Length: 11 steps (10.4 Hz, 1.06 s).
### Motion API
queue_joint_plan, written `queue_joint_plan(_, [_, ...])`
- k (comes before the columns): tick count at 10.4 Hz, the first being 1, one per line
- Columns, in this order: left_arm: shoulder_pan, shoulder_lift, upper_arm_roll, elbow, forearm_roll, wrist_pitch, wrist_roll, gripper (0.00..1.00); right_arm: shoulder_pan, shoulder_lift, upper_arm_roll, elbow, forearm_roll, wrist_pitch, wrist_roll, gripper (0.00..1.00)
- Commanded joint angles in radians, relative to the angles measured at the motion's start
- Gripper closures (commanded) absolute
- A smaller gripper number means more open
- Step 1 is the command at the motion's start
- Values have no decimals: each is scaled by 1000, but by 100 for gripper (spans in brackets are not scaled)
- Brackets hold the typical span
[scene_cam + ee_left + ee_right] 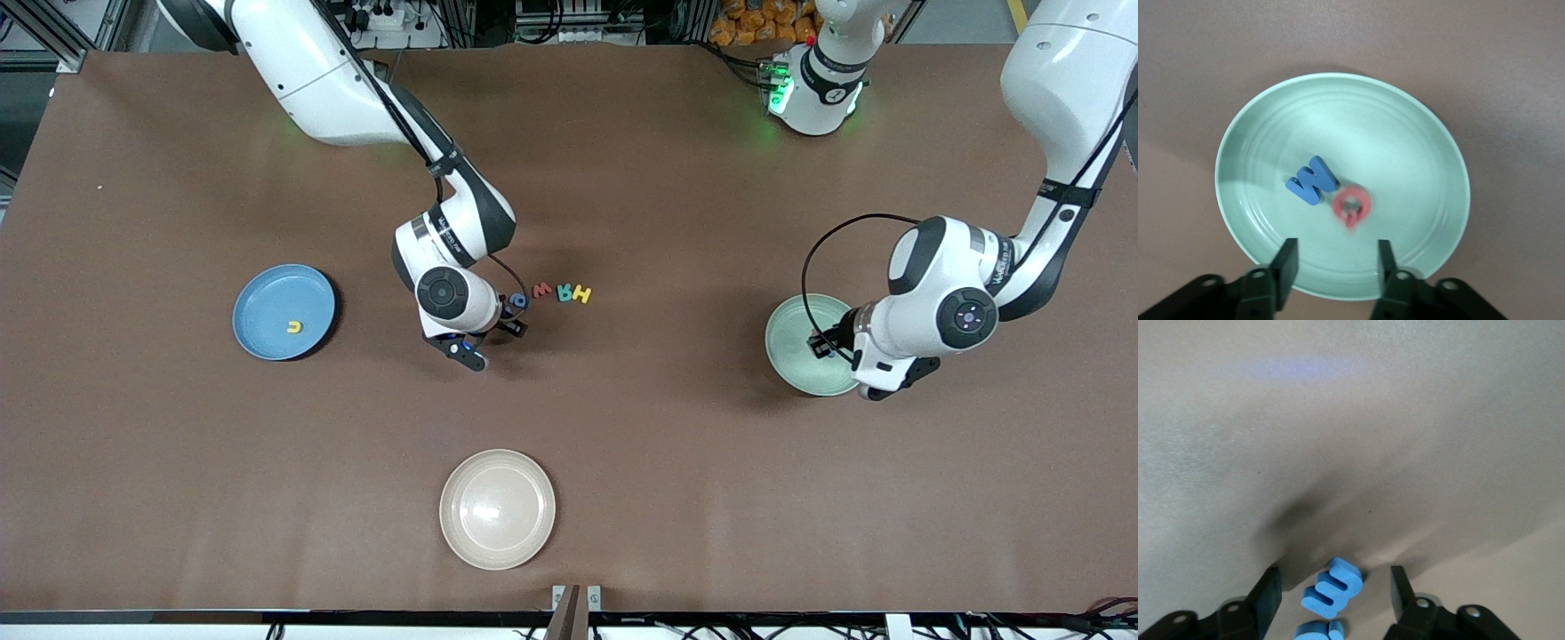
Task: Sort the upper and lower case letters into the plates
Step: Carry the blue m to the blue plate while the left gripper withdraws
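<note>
Letters of flat foam, blue W (1312, 180) in ribbed mint plate (1418, 133), left tool (1338, 257) and right tool (1335, 590) gaping, empty.

Both arms reach down toward the table, the left hand (1337, 257) and right hand (1335, 590) with fingers parted.

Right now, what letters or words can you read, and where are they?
"u": curved yellow letter in the blue plate.
"W": blue letter in the green plate.
"H": straight yellow letter on the table.
Writing on the arm bands: too small to read.
</note>
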Motion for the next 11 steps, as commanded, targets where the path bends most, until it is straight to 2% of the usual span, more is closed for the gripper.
queue_joint_plan(1, [17,-1,-16,-8,33,10,21,0,15,7,-9,9,-22,-9,22,40])
queue_joint_plan(3, [12,-10,-18,0,33,1,21,0,18,7,-9,8,-28,-9,22,60])
queue_joint_plan(5, [8,-31,-29,3,33,-4,21,0,18,7,-8,9,-41,-13,20,70])
queue_joint_plan(6, [9,-44,-41,5,33,-16,21,0,18,7,-8,9,-42,-13,17,79])
queue_joint_plan(7, [8,-48,-55,6,33,-27,12,0,18,7,-8,9,-42,-14,17,81])
queue_joint_plan(9, [8,-56,-88,15,32,-28,-11,0,15,4,-8,11,-47,-16,10,91])
queue_joint_plan(11, [8,-59,-159,28,28,-62,-69,0,7,4,-8,14,-51,-17,3,93])
